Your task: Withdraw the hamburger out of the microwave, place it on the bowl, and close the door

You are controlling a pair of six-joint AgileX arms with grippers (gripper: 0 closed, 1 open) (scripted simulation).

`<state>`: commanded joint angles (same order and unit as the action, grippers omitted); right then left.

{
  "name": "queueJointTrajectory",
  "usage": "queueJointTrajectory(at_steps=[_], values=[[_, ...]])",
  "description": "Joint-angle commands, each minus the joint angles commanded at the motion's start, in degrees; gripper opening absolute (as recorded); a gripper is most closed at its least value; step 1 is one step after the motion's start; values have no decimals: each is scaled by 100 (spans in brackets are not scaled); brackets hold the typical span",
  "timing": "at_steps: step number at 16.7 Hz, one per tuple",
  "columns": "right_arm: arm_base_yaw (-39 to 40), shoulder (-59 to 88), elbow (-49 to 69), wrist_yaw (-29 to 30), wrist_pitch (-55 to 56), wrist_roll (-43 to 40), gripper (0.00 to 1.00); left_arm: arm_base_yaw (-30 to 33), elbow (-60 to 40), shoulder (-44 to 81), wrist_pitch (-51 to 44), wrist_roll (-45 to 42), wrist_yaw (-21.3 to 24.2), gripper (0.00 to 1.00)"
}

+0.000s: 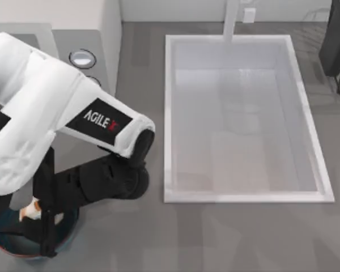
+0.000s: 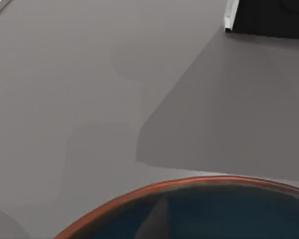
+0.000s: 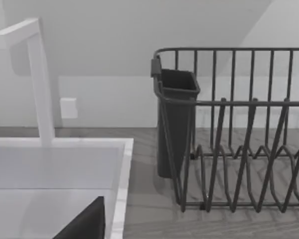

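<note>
Overhead, left gripper [image 1: 37,218] hangs over round deep teal-blue bowl with reddish-brown rim [image 1: 5,247] at table's front left, small cream-and-orange hamburger [image 1: 29,211] lying in bowl. Large white microwave [image 1: 96,34] stands behind, white rectangular sink basin [image 1: 169,113] at centre. Left wrist: bowl rim [image 2: 139,192] against grey tabletop [image 2: 89,89]. Right wrist: dark wire dish rack [image 3: 239,149] beside basin [image 3: 120,169]; right gripper's jaws cannot be told.

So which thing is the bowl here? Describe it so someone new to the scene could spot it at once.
Start at the big white sink basin in the middle of the table, then go to the top view's lower left corner, under the left arm's black gripper. The bowl sits there on the grey surface: round, deep teal-blue inside with a thin reddish-brown rim, the only coloured dish among white and grey fixtures.
</note>
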<state>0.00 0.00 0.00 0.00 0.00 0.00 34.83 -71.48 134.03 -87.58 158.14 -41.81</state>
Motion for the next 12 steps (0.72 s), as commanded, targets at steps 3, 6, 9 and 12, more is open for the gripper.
queueJointTrajectory(at_steps=[3,6,9,12], values=[[0,0,0,0,0,0,100,-2,4,1,5,-1,-1,0],[0,0,0,0,0,0,100,-2,4,1,5,-1,-1,23],[0,0,0,0,0,0,100,-2,4,1,5,-1,-1,45],[0,0,0,0,0,0,100,-2,4,1,5,-1,-1,68]])
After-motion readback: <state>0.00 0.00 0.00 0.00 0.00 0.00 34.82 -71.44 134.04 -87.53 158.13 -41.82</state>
